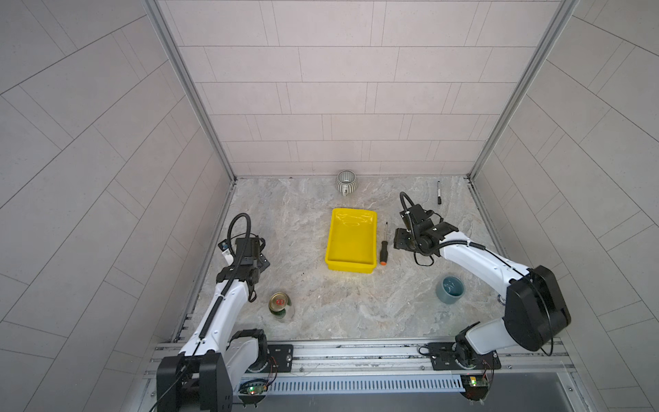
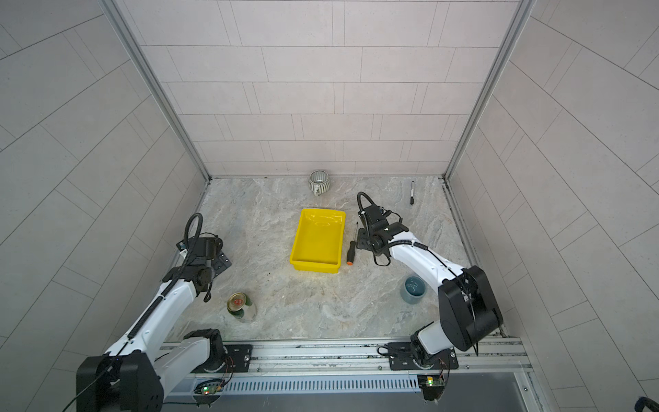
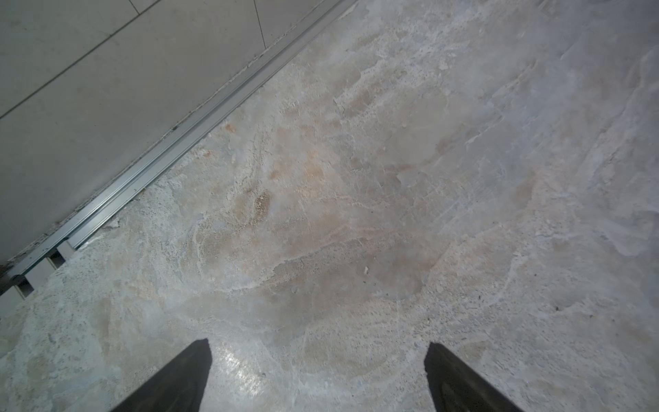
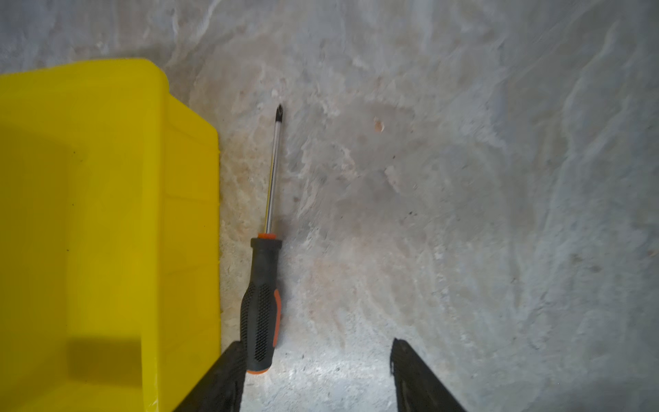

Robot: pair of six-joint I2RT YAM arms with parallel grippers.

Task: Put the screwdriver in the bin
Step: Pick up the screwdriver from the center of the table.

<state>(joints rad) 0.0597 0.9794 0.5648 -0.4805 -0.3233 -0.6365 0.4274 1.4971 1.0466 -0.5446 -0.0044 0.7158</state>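
While left claw (image 3: 317, 347) and right claw (image 4: 316, 342) gape empty, screwdriver (image 1: 384, 248) parallels bin (image 1: 351, 265), tip rearward.

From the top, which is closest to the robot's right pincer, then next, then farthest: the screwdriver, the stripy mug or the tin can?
1. Screwdriver: lies right beside the right pincer, next to the yellow bin.
2. Stripy mug: stands at the back, past the bin.
3. Tin can: far over on the left side, near the front.

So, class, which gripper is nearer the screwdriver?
Right. The right gripper hovers just beside the screwdriver; the left gripper is far off, across the bin from it.
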